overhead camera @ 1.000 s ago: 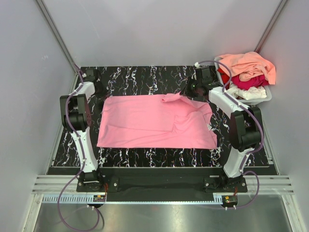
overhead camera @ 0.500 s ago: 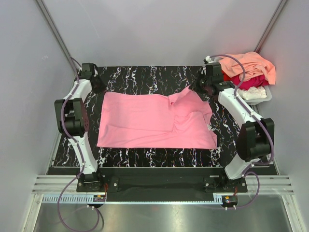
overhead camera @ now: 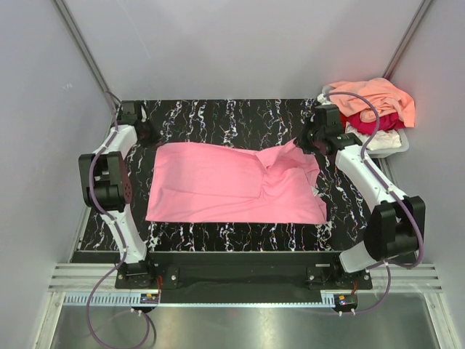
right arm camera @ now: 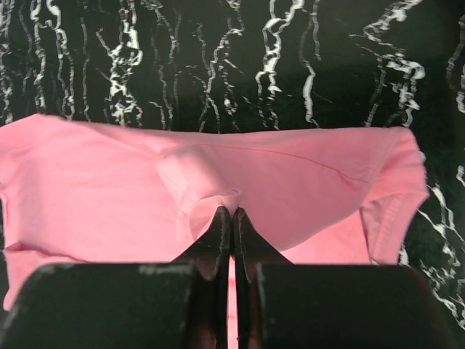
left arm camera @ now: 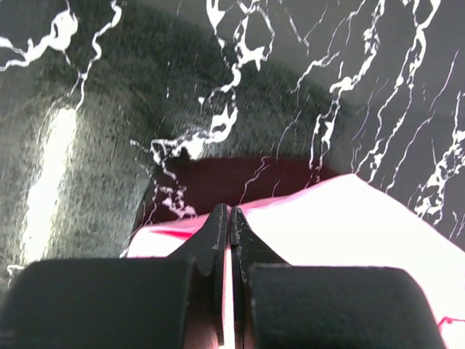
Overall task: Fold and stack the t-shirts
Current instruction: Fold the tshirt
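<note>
A bubblegum pink t-shirt (overhead camera: 232,183) lies spread on the black marbled table (overhead camera: 218,116). My left gripper (overhead camera: 150,140) is shut on its far left corner; in the left wrist view the fingertips (left arm camera: 229,212) pinch the pink edge (left arm camera: 349,218). My right gripper (overhead camera: 305,142) is shut on the far right part of the shirt, pulled taut; in the right wrist view the tips (right arm camera: 232,212) pinch a fold of pink cloth (right arm camera: 218,182). Peach-orange (overhead camera: 374,98), crimson (overhead camera: 374,122) and white (overhead camera: 381,139) tees are piled at the far right.
The pile of tees sits in a grey tub (overhead camera: 399,147) at the table's far right corner. Grey walls close in on three sides. Both arm bases stand at the near edge, with a metal rail (overhead camera: 240,280) in front.
Both grippers have risen, the right one also moving outward, pulling the shirt's far edge. The raised crumpled fold at the right has been drawn flatter and farther right.
</note>
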`<state>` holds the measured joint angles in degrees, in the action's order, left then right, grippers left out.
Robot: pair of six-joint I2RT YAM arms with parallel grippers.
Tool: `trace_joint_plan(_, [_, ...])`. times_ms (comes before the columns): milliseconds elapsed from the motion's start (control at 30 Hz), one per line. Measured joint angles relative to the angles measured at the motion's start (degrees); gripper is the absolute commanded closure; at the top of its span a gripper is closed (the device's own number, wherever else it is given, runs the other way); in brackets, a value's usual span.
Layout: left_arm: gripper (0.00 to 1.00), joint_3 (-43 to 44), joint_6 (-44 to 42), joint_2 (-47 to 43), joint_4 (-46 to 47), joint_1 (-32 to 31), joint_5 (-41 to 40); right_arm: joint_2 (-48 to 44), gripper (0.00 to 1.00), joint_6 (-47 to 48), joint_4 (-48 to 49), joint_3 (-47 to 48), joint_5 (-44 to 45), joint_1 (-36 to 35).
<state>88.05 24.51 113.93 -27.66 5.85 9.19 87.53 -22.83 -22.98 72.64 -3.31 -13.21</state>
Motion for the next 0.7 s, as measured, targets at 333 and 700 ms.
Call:
trace_joint_plan(333, [1.0,-5.97,-2.32,-2.73,2.08,1.38,1.73,-7.63,1.0,-1.31,-2.8,-5.38,4.79,0.26])
trace_joint_plan(700, [1.0,-11.17,-3.76,-8.55,3.39,1.77,2.03,-13.88,1.0,-1.9,-5.55,-10.49,5.84,0.26])
